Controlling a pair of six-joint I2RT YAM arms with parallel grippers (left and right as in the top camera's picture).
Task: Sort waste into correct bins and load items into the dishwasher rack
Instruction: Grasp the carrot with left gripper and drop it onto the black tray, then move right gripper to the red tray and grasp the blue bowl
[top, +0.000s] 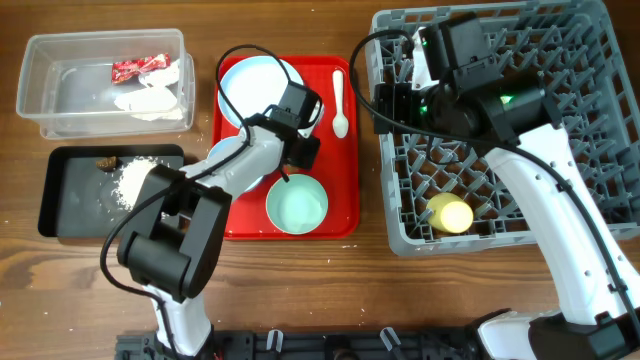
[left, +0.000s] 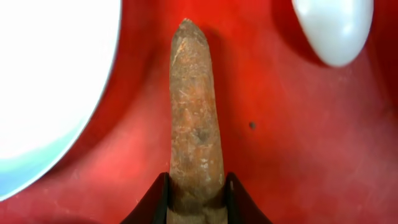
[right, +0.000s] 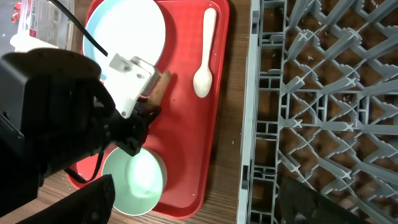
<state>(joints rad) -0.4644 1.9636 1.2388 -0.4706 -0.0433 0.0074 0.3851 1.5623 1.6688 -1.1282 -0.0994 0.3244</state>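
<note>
My left gripper (left: 196, 186) is shut on the thick end of the brown carrot-like stick (left: 194, 106), low over the flat red serving tray (top: 345, 190). In the overhead view the gripper (top: 303, 148) hides the stick. The stick also shows in the right wrist view (right: 163, 84). On the tray are the round light-blue plate (top: 255, 85), the white spoon (top: 339, 100) and a light-blue bowl (top: 297, 204). A second bowl (top: 224, 152) is mostly hidden under my left arm. My right gripper (right: 205, 205) is open and empty above the left edge of the grey dishwasher rack (top: 560, 130). The yellow cup (top: 451, 214) lies in the rack.
The clear tub (top: 40, 95) at the back left holds the red wrapper (top: 138, 68) and white paper (top: 150, 100). The black tray (top: 60, 200) in front of it holds rice (top: 130, 182) and a dark scrap (top: 104, 161).
</note>
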